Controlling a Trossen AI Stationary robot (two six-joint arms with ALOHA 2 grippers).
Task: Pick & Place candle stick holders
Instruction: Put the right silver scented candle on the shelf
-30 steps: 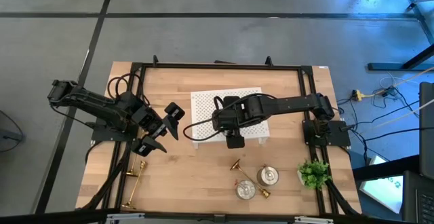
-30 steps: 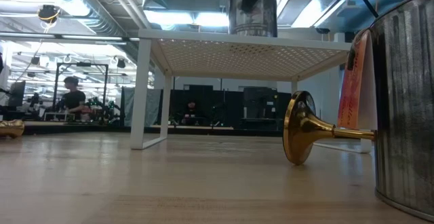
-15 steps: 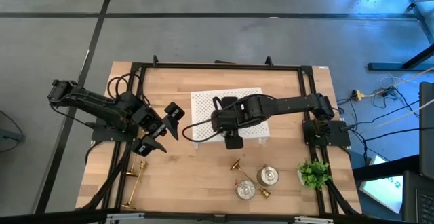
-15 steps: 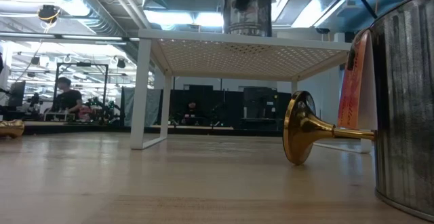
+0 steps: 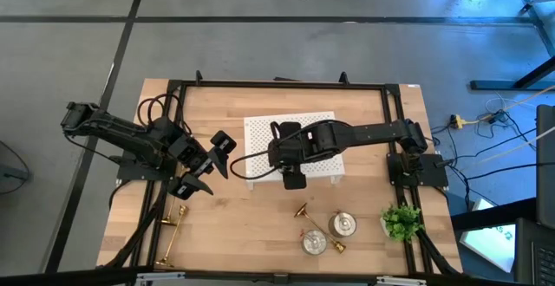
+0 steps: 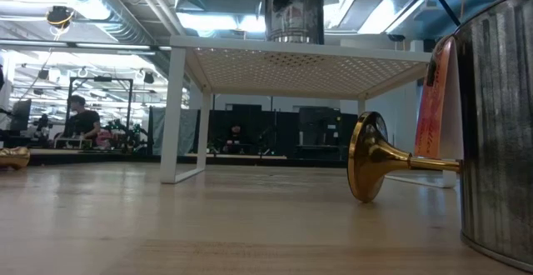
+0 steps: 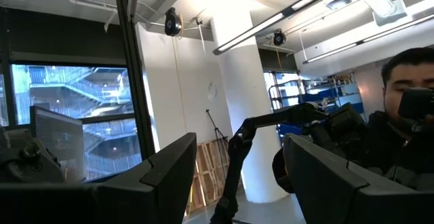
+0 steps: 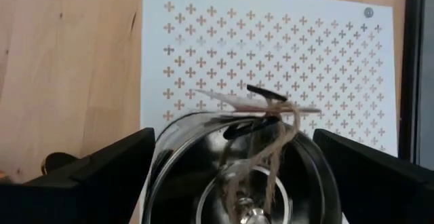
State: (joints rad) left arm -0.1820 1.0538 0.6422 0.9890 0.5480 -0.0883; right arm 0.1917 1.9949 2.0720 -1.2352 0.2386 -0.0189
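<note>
Reaching over the white perforated stand point(image 5: 290, 144), the right gripper point(image 5: 293, 172) is seen with its fingers spread wide around a shiny silver holder point(image 8: 237, 170), which is held between them above the stand's top; a paper tag on twine is tied inside the holder. From table height, that holder point(image 6: 290, 10) is seen at the stand's upper surface, though whether it touches cannot be told. The left gripper point(image 5: 204, 166) is kept raised near the table's left side, its fingers parted and nothing between them. Two more silver holders point(image 5: 342, 225) are set at the front of the wooden table point(image 5: 251, 225), close together, with a gold candlestick point(image 5: 303, 211) lying beside them, one end at their front edge. Two further gold candlesticks point(image 5: 171, 234) are laid at the front left. A small green plant point(image 5: 401, 221) is placed at the right edge. Beyond the table, a person point(image 6: 79, 121) is visible far back in the room.
</note>
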